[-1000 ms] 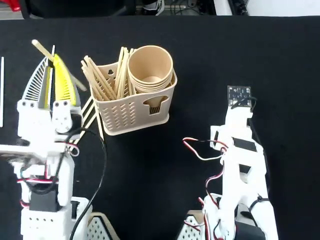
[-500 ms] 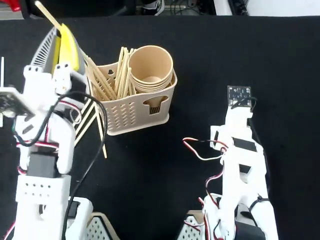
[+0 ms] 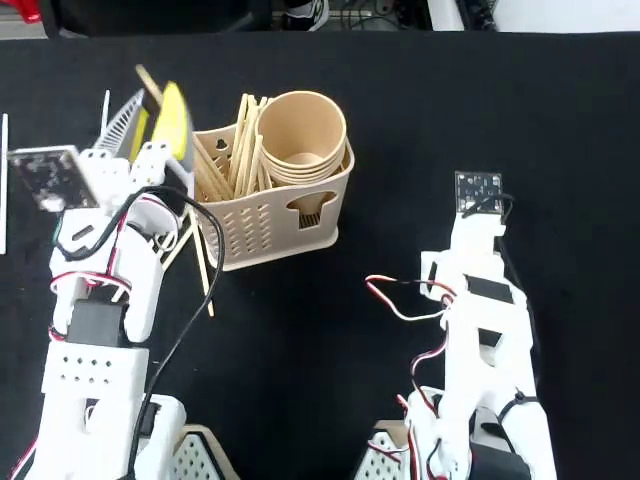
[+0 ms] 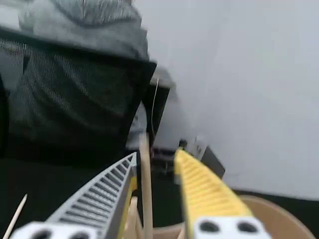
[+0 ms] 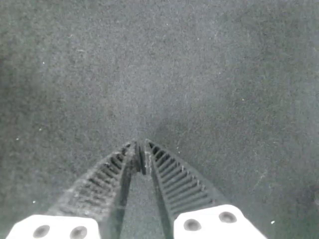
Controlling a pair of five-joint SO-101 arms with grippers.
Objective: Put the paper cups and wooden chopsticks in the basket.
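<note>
From above, the left hand hangs just beside the basket, opening around one chopstick. Stacked paper cups and a sheaf of sticks stand in the basket, and loose chopsticks lie on the bench against it.

The left wrist view shows the chopstick between the left hand's fingers, above a cup rim.

In the right wrist view, the right hand is pressed together over the bench.

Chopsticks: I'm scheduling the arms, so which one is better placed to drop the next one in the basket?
Left. The left gripper is opening around a chopstick beside the basket; the right gripper is shut, empty, over bare table away from it.
</note>
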